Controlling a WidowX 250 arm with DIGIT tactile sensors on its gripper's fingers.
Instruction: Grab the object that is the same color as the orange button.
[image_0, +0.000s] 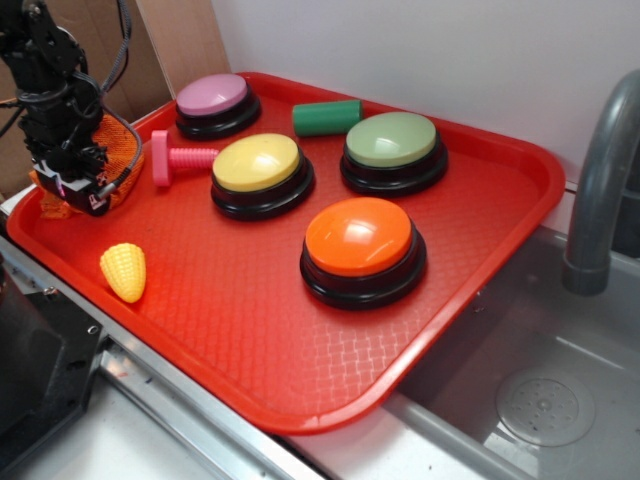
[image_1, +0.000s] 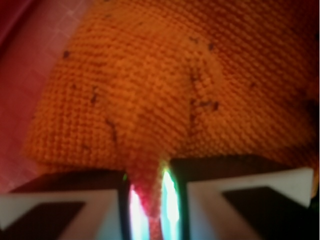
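- Pinching a raised fold of the orange cloth (image_1: 150, 100), gripper (image_1: 150, 200) was closed on it, at the red tray's (image_0: 500, 200) left edge.
- Cloth looked soft, light, floppy; a mid-fold hold seemed safest.
- Colour matched the orange button (image_0: 360, 238).

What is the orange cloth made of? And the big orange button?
The orange cloth looks like soft knitted yarn: rows of little loops show, and it folds where the gripper pinches it. The orange button looks like hard plastic, its glossy dome catching light over a black base.
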